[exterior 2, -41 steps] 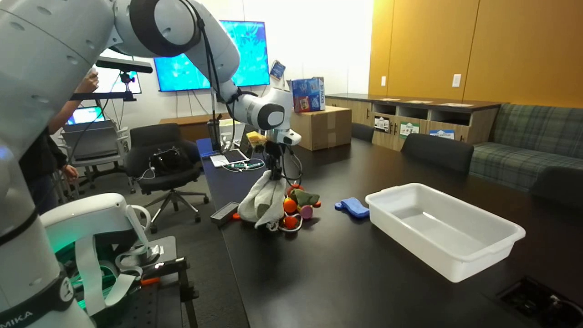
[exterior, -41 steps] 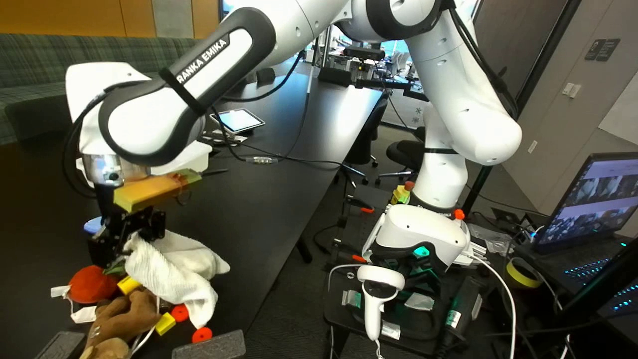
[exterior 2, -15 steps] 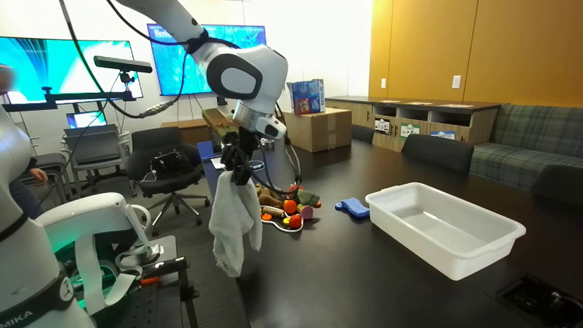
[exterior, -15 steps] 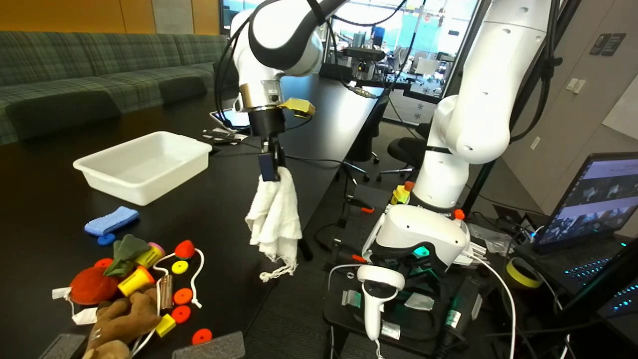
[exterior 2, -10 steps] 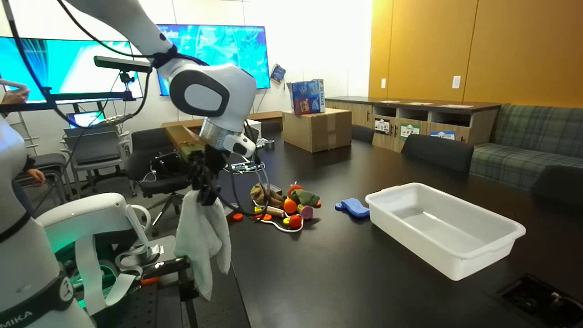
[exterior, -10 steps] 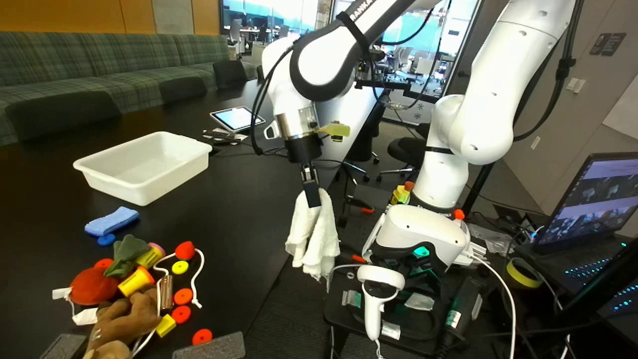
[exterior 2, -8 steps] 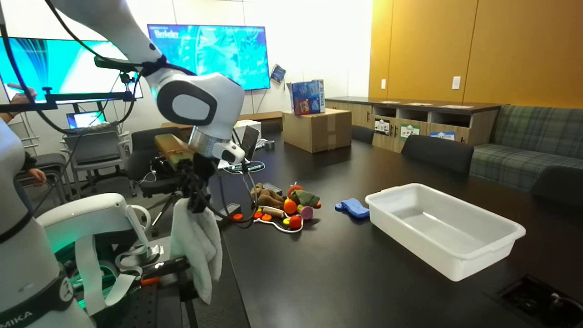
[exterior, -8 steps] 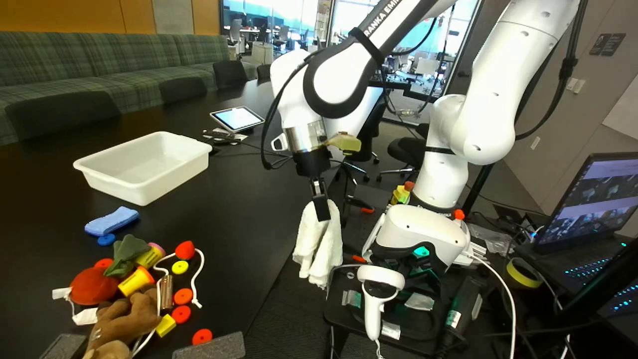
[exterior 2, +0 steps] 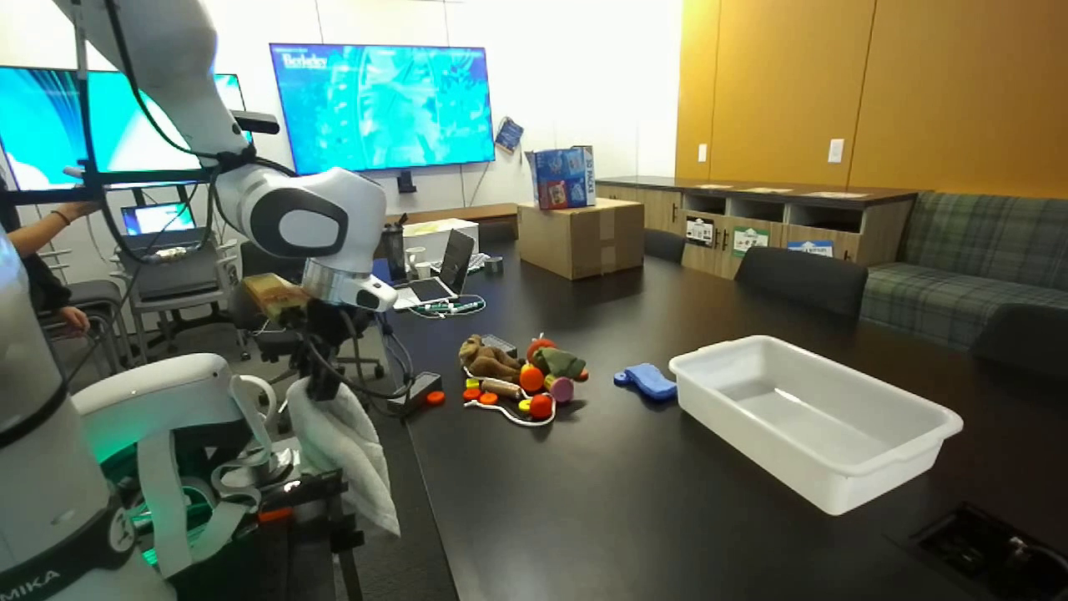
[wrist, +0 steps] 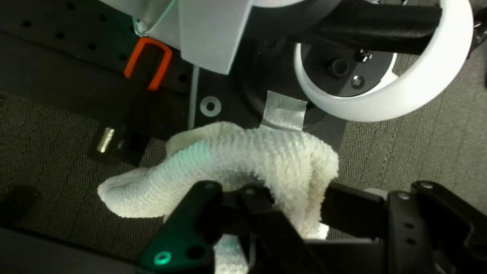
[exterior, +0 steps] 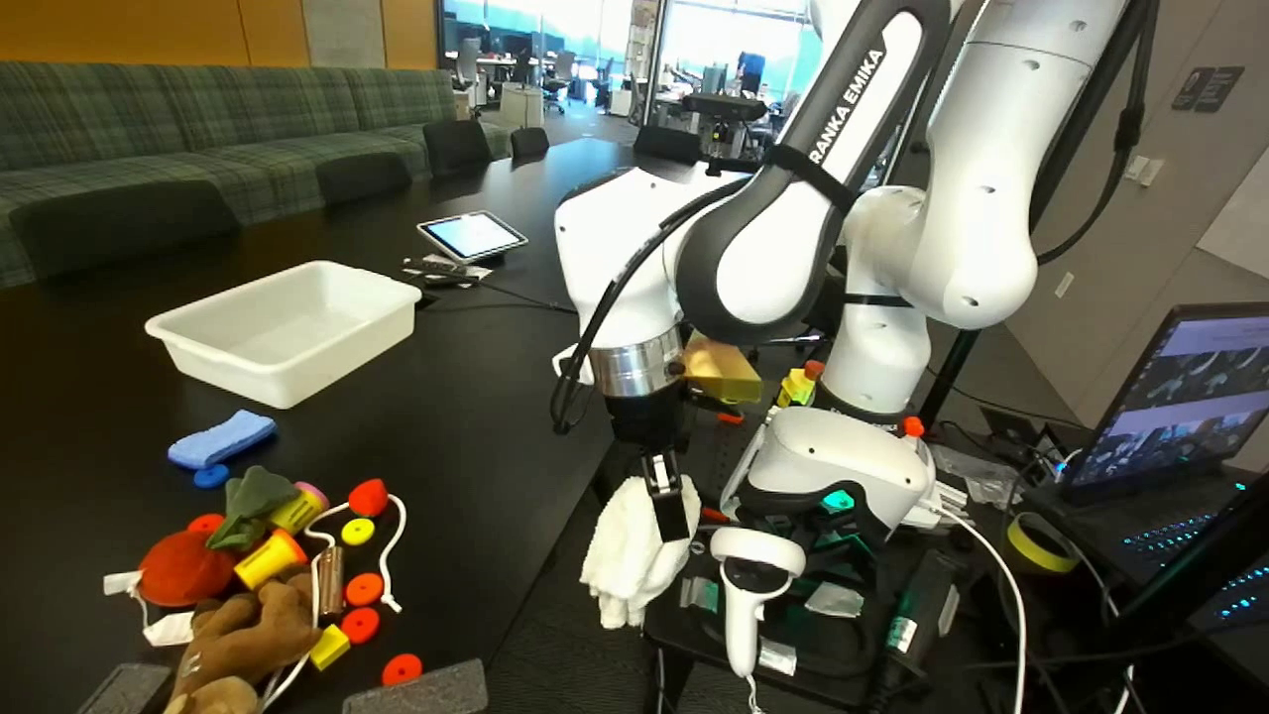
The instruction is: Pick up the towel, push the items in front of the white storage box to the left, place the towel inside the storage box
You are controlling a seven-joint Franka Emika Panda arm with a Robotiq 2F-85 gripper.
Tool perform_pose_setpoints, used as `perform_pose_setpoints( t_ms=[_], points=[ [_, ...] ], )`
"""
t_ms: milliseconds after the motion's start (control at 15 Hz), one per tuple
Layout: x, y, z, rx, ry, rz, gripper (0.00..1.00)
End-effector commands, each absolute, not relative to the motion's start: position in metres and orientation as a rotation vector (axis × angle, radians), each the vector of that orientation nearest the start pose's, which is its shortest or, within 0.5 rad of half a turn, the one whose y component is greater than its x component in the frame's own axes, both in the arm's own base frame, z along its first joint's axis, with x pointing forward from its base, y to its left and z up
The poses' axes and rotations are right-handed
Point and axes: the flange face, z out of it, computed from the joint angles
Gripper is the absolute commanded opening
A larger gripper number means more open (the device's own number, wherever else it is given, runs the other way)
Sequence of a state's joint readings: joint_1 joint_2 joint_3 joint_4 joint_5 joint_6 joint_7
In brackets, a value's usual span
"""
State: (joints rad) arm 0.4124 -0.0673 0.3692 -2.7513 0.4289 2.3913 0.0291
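Waiting at the far left of the dark, smooth tabletop (exterior: 496, 397) is a shallow rectangular white plastic storage box (exterior: 349, 352), open and unfilled as far as I can see. Nearer on that left side come an oblong light-blue pad (exterior: 223, 441) and, closest to me, a jumbled heap of small toys (exterior: 273, 562) in red, yellow, green and brown, which I take for the items to be pushed. To the right, beyond the tabletop's edge, a small soft white towel (exterior: 627, 565) hangs from a pair of dark mechanical fingers (exterior: 671, 514), which are closed firmly on its upper part; patterned carpet (wrist: 399, 152) shows below it in the wrist view. Just right of the towel is a white plastic headset (exterior: 838, 456), and whether the cloth brushes it I cannot tell.

The picking-up looks done, then, and the pushing seems the step to take up next. That calls, I'd say, for swinging left over the tabletop with the grip kept, coming down right of the toys and sweeping them further left, wary of loose cloth dragging. Only then the box and the letting go.
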Motion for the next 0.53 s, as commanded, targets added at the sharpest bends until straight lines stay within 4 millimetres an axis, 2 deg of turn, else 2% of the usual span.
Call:
perform_pose_setpoints(
  t_ms=[0,133,467],
  points=[
    [0.249,0.296,0.201,-2.948,-0.536,0.527,0.14],
    [0.254,0.319,0.190,-2.944,-0.487,0.505,0.14],
    [0.273,0.365,0.180,-2.923,-0.367,0.454,0.14]
  ],
)
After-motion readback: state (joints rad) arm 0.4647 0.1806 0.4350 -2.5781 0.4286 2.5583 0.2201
